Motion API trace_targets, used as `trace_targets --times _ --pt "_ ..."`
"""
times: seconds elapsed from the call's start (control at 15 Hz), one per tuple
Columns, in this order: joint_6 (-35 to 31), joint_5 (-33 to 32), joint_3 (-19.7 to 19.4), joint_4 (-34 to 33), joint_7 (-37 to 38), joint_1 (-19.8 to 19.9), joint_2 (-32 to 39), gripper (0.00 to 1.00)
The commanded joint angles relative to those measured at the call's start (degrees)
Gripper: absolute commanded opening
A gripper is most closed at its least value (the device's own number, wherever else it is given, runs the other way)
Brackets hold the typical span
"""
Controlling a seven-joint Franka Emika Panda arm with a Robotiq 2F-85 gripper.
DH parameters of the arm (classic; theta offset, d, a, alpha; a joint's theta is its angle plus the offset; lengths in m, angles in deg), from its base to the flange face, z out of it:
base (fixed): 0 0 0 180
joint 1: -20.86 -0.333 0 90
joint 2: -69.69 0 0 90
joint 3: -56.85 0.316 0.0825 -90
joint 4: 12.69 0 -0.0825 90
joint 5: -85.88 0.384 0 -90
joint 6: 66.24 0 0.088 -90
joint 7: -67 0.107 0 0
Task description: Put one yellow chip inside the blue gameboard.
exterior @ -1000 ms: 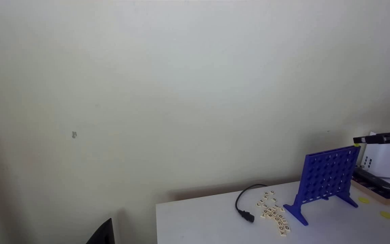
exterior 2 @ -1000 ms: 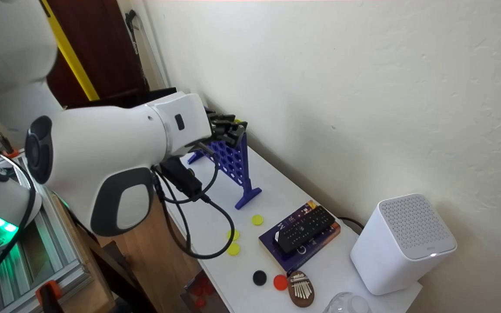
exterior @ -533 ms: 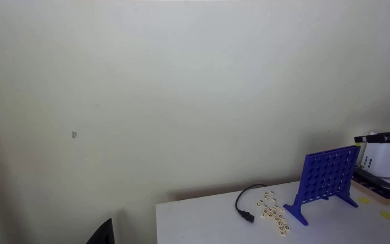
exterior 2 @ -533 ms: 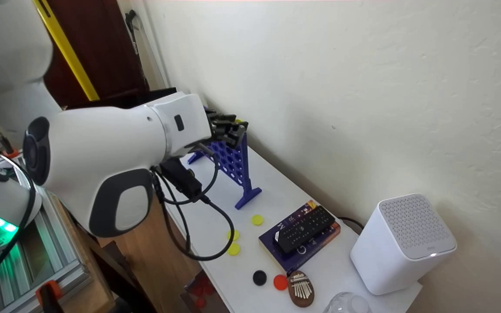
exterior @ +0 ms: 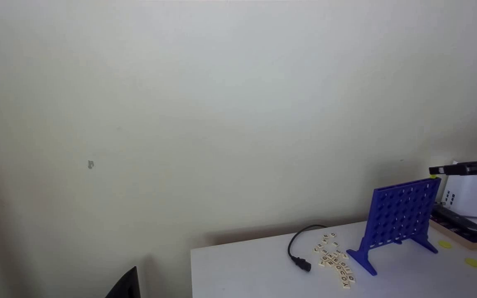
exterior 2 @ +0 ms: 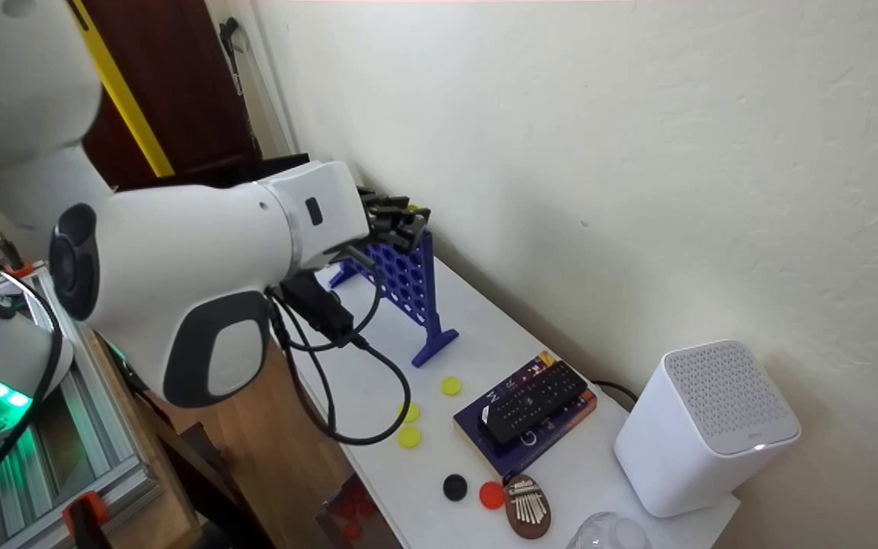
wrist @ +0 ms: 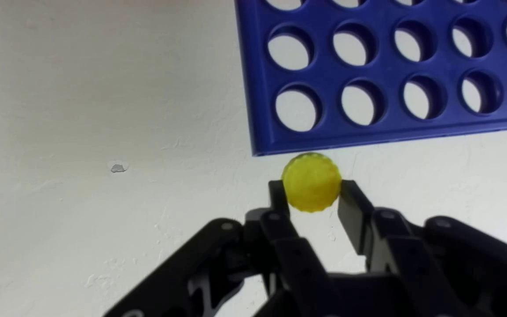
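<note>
Between my fingers [wrist: 279, 196]: yellow chip [wrist: 311, 182], final alignment

Chip position: held upright at their tips, just beside the edge of the blue board [wrist: 390, 72], flat face roughly parallel to the board's face. Gripper condition: my gripper [wrist: 313, 196] grasps the chip from both sides of its rim.

Critical relation: relative to my gripper, the top slot [exterior: 406, 184] lies underneath, as seen in an exterior view. The board's long axis runs across my reach in the wrist view. The chip stands at the end nearer the white box [exterior 2: 702, 431], roughly in line with the end column. Whether rim and board touch, I cannot tell; nor can I confirm the depth toward the wall [exterior: 222, 103].

Current step, by my judgement: final alignment, most of the task done. Next: centre the chip's thickness over the slot, lower until it enters, then let go. Caution: letting go off-centre would likely tip the chip over either face of the board.

Surroundings: three loose yellow chips [exterior 2: 450, 386] lie flat on the white table [exterior: 246, 269] beyond that end of the board. Farther along, a remote [exterior 2: 534, 402] rests on a book [exterior 2: 511, 457].
</note>
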Motion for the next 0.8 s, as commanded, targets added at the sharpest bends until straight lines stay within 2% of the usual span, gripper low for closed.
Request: trace_targets --times 0.0,0.4,0.73 --pt "-0.48 -0.04 1.09 0.58 -1.89 0.96 0.80 0.10" --pt "-0.48 -0.43 3.50 0.50 -3.17 3.87 0.89 0.10" --pt "-0.49 -0.14 3.69 0.85 -4.65 4.96 1.22 0.10"
